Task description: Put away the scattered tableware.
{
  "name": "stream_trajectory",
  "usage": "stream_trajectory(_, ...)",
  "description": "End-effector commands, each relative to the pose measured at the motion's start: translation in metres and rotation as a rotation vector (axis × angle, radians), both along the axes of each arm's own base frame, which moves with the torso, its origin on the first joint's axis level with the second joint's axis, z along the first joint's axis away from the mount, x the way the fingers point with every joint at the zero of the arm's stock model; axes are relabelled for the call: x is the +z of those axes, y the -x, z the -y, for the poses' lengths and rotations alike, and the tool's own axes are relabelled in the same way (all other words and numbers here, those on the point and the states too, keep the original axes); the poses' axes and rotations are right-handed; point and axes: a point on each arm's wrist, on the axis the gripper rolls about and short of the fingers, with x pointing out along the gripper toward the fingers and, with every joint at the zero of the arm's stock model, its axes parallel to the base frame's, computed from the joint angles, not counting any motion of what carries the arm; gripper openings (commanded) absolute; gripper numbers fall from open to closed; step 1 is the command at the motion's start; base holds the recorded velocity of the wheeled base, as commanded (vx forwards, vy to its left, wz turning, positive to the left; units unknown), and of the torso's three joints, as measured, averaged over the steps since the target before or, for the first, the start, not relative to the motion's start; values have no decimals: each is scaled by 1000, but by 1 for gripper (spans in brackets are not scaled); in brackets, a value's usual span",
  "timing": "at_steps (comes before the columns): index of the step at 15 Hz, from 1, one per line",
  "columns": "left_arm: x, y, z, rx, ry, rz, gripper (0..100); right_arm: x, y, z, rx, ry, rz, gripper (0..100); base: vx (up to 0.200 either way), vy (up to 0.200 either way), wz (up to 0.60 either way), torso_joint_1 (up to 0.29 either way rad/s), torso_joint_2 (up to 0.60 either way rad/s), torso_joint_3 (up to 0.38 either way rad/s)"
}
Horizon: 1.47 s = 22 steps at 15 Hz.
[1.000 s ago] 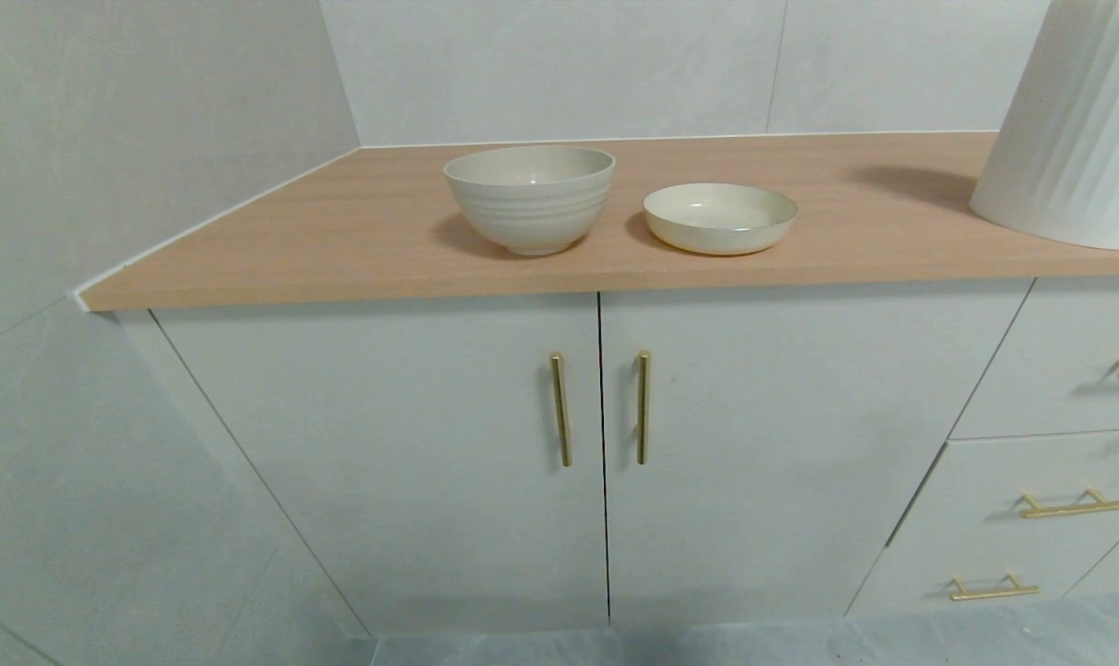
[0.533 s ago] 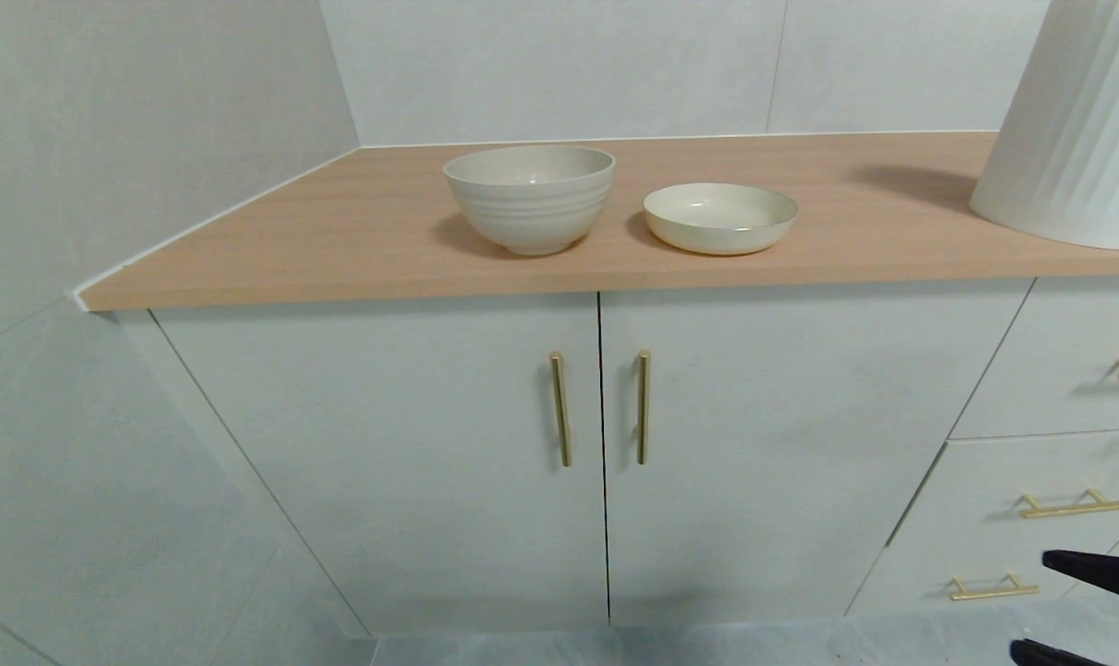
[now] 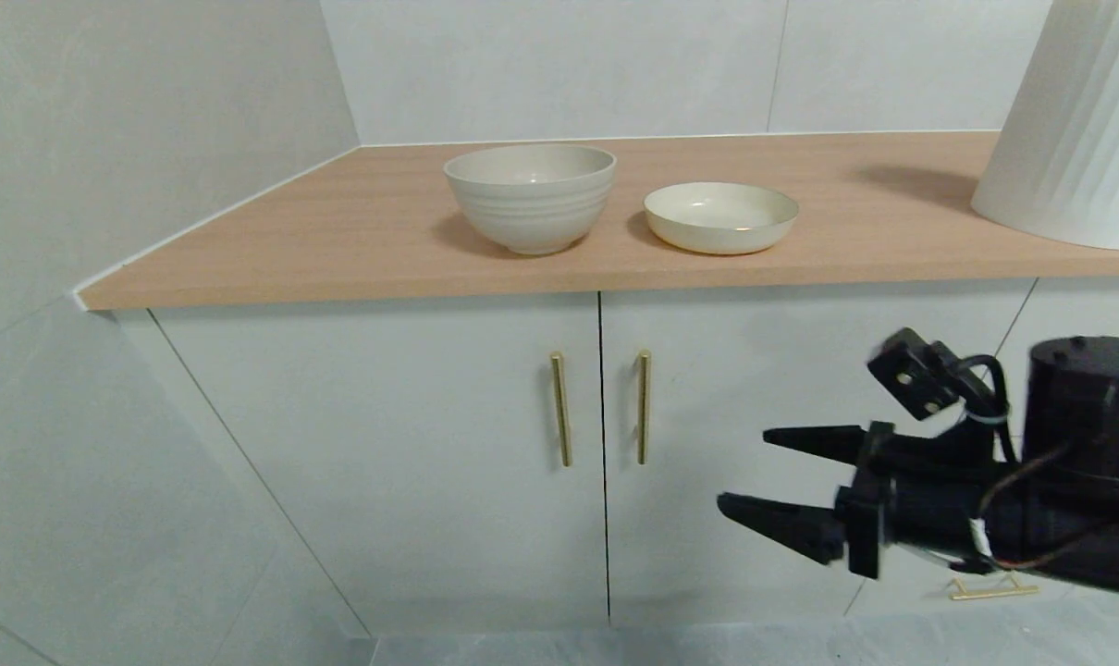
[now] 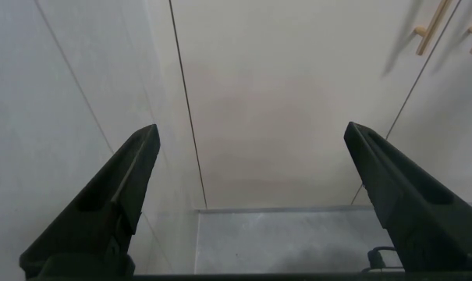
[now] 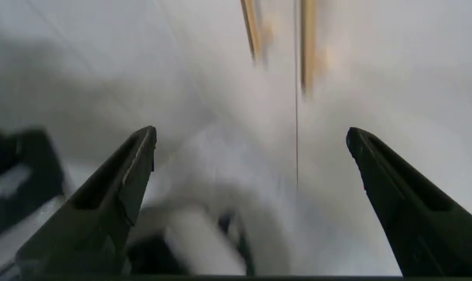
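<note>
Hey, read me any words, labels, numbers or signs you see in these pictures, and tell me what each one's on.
None: no text can be read anywhere.
The deep bowl, the shallow dish, the countertop, the cabinet doors, the ribbed white vessel and the right gripper all look plain.

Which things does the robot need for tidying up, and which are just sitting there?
For the job: ribbed bowl, shallow dish, the open right gripper, and probably the cabinet doors.

Just sitting there: tall white ribbed container, drawers beside the cabinet.
</note>
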Motion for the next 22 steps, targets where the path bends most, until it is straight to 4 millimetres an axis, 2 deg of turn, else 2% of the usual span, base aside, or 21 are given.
stream_trajectory(1, 0, 0, 0, 1, 0, 0, 100, -15, -39, -51, 66, -3, -4, 100, 0, 0, 0, 0, 0, 0)
stream_trajectory(5, 0, 0, 0, 1, 0, 0, 100, -23, -51, -62, 13, -14, -48, 100, 0, 0, 0, 0, 0, 0)
stream_trajectory(9, 0, 0, 0, 1, 0, 0, 100, -17, -64, -67, -172, -43, -44, 100, 0, 0, 0, 0, 0, 0)
stream_trajectory(13, 0, 0, 0, 1, 0, 0, 100, -10, -67, -70, -183, -143, -131, 100, 0, 0, 0, 0, 0, 0)
stream_trajectory(18, 0, 0, 0, 1, 0, 0, 100, -9, -66, -74, -110, -226, -235, 100, 0, 0, 0, 0, 0, 0)
stream_trajectory(22, 0, 0, 0, 1, 0, 0, 100, -22, -75, -81, -109, -242, -221, 100, 0, 0, 0, 0, 0, 0)
